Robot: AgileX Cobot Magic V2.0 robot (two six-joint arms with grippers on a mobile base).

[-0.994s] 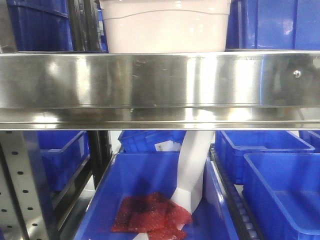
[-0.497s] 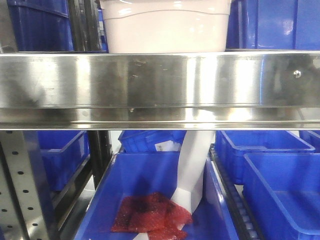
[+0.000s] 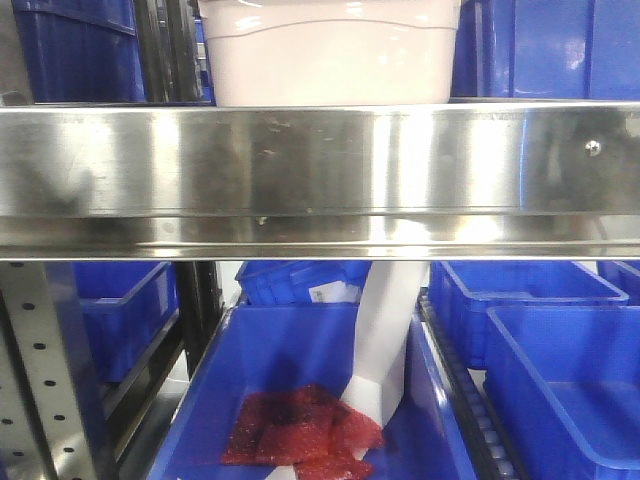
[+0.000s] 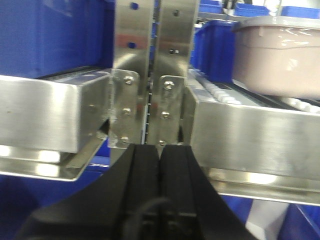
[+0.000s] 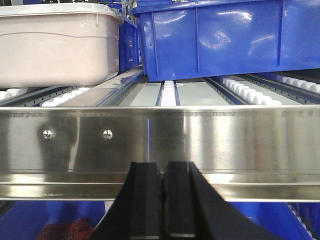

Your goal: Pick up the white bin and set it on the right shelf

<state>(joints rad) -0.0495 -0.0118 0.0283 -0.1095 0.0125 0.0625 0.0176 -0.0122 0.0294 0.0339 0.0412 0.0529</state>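
The white bin [image 3: 330, 50], a pale pinkish tote with a wavy line under its rim, stands on the rollers of the steel right shelf [image 3: 320, 170], behind its broad shiny front beam. In the left wrist view the white bin [image 4: 280, 55] is at the upper right and my left gripper [image 4: 159, 149] is shut and empty in front of the perforated uprights. In the right wrist view the white bin [image 5: 55, 47] is at the upper left. My right gripper [image 5: 164, 167] is shut and empty, just before the front beam [image 5: 200, 140]. Neither gripper touches the bin.
Blue bins flank the white bin on the shelf [image 3: 550, 45] [image 5: 225, 40]. Below the beam an open blue bin [image 3: 200, 400] holds a red bubble bag [image 3: 300, 430] and a white paper strip [image 3: 385, 340]. A perforated upright [image 3: 40, 370] stands at the lower left, with twin uprights [image 4: 150, 75] ahead of the left gripper.
The bin and shelf have stayed put. Only the dark reflections on the front beam have shifted a little.
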